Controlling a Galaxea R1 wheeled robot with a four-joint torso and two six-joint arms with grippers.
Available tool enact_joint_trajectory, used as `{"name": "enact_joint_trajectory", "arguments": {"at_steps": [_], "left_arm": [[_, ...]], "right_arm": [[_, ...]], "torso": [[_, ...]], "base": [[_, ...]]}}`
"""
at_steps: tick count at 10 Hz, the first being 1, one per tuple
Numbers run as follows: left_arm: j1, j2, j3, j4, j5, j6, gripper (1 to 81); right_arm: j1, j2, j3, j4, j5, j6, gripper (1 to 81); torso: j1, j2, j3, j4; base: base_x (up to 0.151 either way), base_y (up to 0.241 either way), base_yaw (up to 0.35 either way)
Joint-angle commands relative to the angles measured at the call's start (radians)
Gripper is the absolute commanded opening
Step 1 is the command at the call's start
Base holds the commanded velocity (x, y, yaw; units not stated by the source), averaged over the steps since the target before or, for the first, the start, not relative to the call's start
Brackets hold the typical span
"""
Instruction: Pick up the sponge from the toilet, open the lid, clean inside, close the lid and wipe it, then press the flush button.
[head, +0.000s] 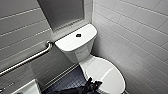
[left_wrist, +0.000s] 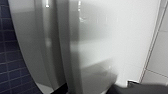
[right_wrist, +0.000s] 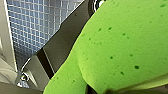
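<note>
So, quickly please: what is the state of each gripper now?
Left gripper: cannot be told, at the lid edge.
Right gripper: closed on the sponge.

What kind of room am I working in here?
A bathroom, probably an accessible restroom: a white toilet with its lid closed, a flush button on the tank, and a metal grab bar on the tiled wall.

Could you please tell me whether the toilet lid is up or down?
Down: the lid lies flat, its smooth top facing up.
</note>
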Motion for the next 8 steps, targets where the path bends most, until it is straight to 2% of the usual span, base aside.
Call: {"name": "enact_joint_trajectory", "arguments": {"at_steps": [1,4,8], "left_arm": [[-0.172,0.020,0.112,0.027,-0.109,0.008,81.1],[-0.180,-0.048,0.246,0.032,-0.138,0.005,81.1],[-0.192,-0.088,0.326,0.032,-0.159,0.005,81.1]], "right_arm": [[-0.015,-0.018,0.008,-0.023,-0.053,0.004,1.0],[-0.015,-0.013,0.007,-0.026,-0.053,0.004,1.0],[-0.015,-0.009,0.000,-0.026,-0.053,0.004,1.0]], "torso": [[0.000,0.000,0.000,0.000],[0.001,0.000,-0.002,0.000],[0.001,0.001,-0.002,0.000]], "base": [[0.000,0.000,0.000],[0.000,0.000,0.000],[0.000,0.000,0.000]]}}
